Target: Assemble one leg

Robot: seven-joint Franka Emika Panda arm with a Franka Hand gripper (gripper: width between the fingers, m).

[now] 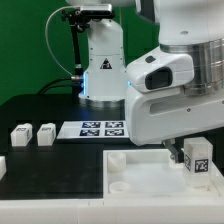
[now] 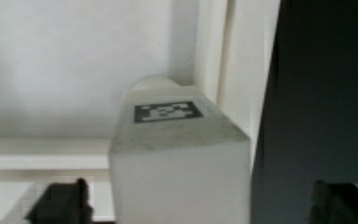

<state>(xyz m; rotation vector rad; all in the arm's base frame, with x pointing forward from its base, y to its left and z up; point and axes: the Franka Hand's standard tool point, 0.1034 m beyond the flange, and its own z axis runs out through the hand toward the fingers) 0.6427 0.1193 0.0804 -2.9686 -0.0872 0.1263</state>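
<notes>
A leg (image 1: 198, 160), a small white square post with a black-and-white tag, stands upright at the right end of the large white tray (image 1: 135, 178) in the exterior view. My gripper (image 1: 189, 151) is right over it. In the wrist view the leg (image 2: 172, 140) runs up between my two dark fingers (image 2: 62, 202), with its tag facing the camera. A gap shows on each side of the leg, wider on one side, so the gripper (image 2: 202, 206) is open around it. The tray's white floor (image 2: 51, 70) and rim lie behind the leg.
Two more small white legs (image 1: 20, 135) (image 1: 45, 133) stand on the black table at the exterior view's left. The marker board (image 1: 101, 128) lies behind the tray, in front of the arm's base (image 1: 103, 75). Black table (image 2: 327, 90) borders the tray's rim.
</notes>
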